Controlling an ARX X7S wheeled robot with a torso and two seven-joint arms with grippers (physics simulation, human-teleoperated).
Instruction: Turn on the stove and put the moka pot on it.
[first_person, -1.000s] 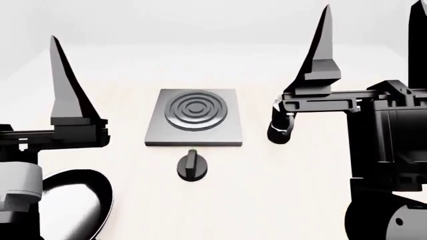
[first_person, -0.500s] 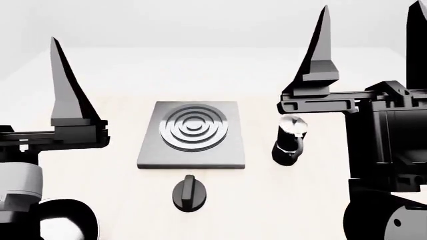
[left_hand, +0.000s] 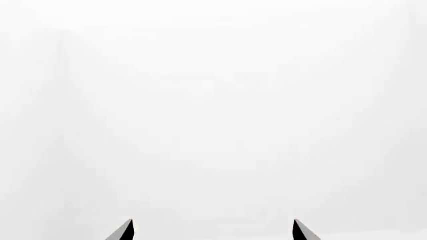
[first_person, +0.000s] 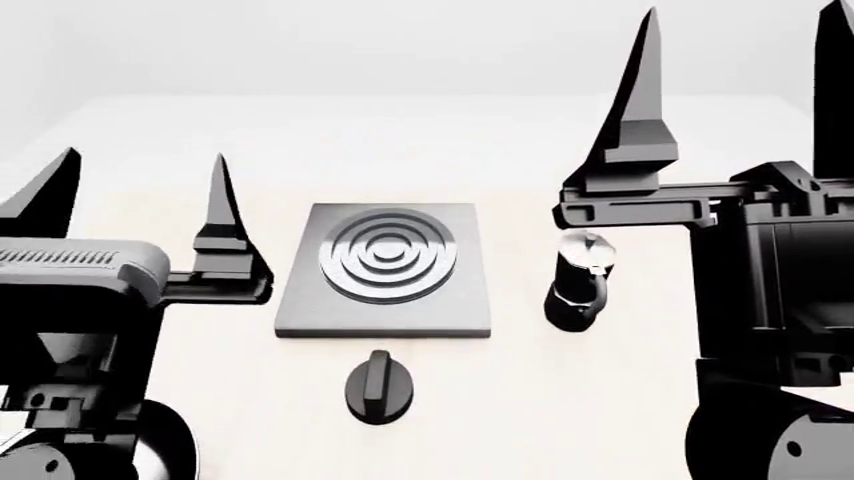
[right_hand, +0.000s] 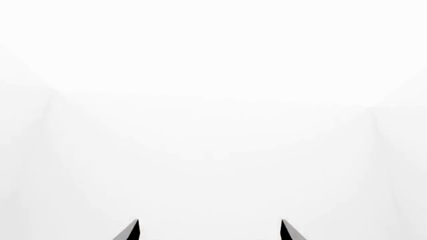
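The stove (first_person: 384, 270), a flat grey square plate with a ringed burner, lies mid-table in the head view. Its round black knob (first_person: 379, 385) sits just in front of it. To the right of the stove the moka pot (first_person: 582, 280) stands upright, black below and silver on top. My left gripper (first_person: 144, 165) hangs open and empty left of the stove, fingers pointing up. My right gripper (first_person: 747, 20) is open and empty above and right of the moka pot. Both wrist views hold only spread fingertips, left gripper (left_hand: 213, 226) and right gripper (right_hand: 209, 226), against blank white.
Part of a black frying pan (first_person: 167, 450) shows at the lower left, mostly behind my left arm. The pale table (first_person: 534, 400) runs back to a white wall.
The head view first moved closer, bringing the stove, knob and moka pot lower and fuller into view. Since then my left gripper has dropped and turned, so both fingers show. The right arm held still.
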